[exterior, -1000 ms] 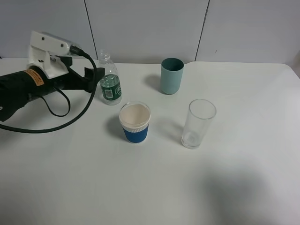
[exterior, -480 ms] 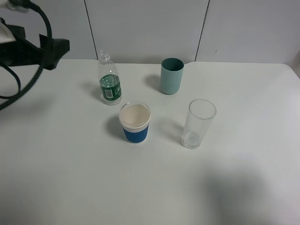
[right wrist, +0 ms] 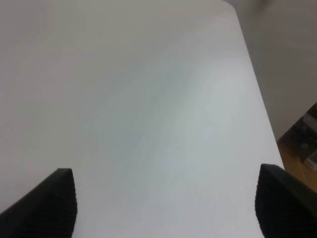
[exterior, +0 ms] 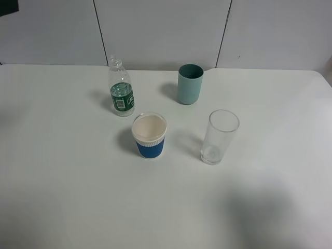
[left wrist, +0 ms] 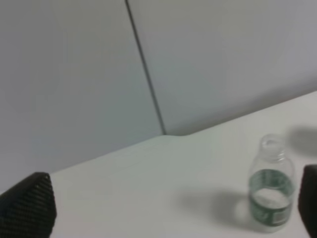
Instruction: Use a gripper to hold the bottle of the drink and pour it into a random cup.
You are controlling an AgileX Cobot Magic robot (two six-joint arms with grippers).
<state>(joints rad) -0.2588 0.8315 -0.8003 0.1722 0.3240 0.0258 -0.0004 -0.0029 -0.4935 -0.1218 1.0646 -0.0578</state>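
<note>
The bottle of the drink (exterior: 121, 89), clear with a dark green label, stands upright at the back left of the white table (exterior: 78, 197). It also shows in the left wrist view (left wrist: 270, 198). The teal cup (exterior: 190, 84) stands to its right, apart from it. My left gripper (left wrist: 168, 208) is open and empty, raised well away from the bottle; only a dark corner of it (exterior: 8, 6) shows at the top left of the exterior view. My right gripper (right wrist: 166, 203) is open and empty above bare table, out of the exterior view.
A white cup with a blue sleeve (exterior: 149, 136) stands in front of the bottle. A clear glass tumbler (exterior: 219, 136) stands to the right of it. The right wrist view shows the table's edge (right wrist: 257, 99) with floor beyond.
My left arm has drawn back from beside the bottle, up and to the left, almost out of the exterior view. The bottle and cups have not moved.
</note>
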